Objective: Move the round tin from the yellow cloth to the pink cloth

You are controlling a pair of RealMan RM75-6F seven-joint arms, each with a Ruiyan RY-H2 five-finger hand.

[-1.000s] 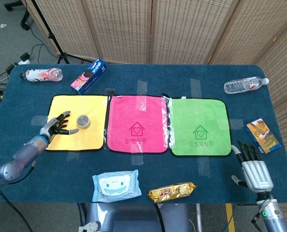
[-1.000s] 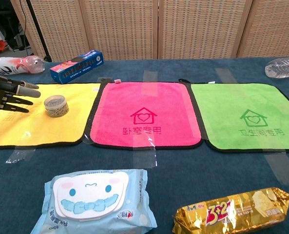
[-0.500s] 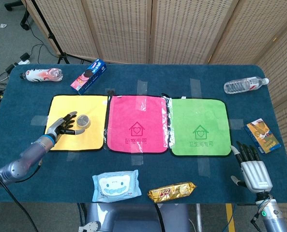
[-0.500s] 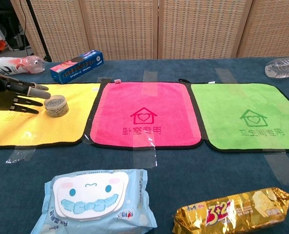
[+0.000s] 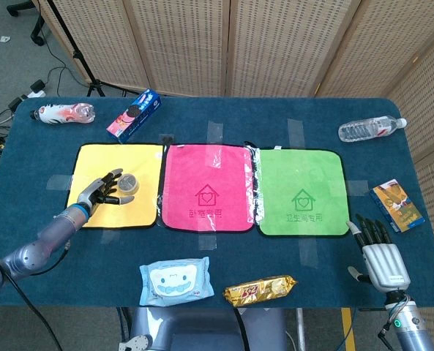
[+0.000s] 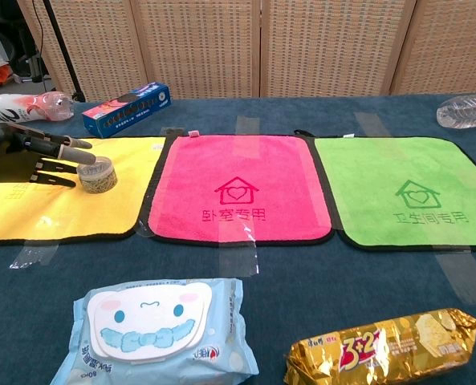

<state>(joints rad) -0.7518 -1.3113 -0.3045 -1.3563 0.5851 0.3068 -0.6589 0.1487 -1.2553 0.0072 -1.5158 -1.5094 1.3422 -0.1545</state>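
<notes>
Left hand (image 6: 30,159) right up against the round tin (image 6: 97,175), fingers spread, nothing actually gripped yet.

Chest view cuts off the wrist at the frame edge, and I honestly can't tell if the fingertips (image 6: 83,145) touch the tin or just hang over its top. Tin sits on the yellow cloth (image 5: 140,208), near the edge facing the pink cloth (image 5: 206,168). Pink cloth has a house-and-heart logo with writing I can't read; the green cloth (image 5: 302,164) beyond it has the same print. Right hand (image 5: 380,257) is just past the green cloth, fingers apart, empty. In front of the pink cloth: a wet wipes pack (image 6: 153,329) and a gold snack bar (image 6: 386,345) marked "3+2". Behind the yellow cloth is a blue cookie box (image 6: 127,108), label too small to read.
</notes>
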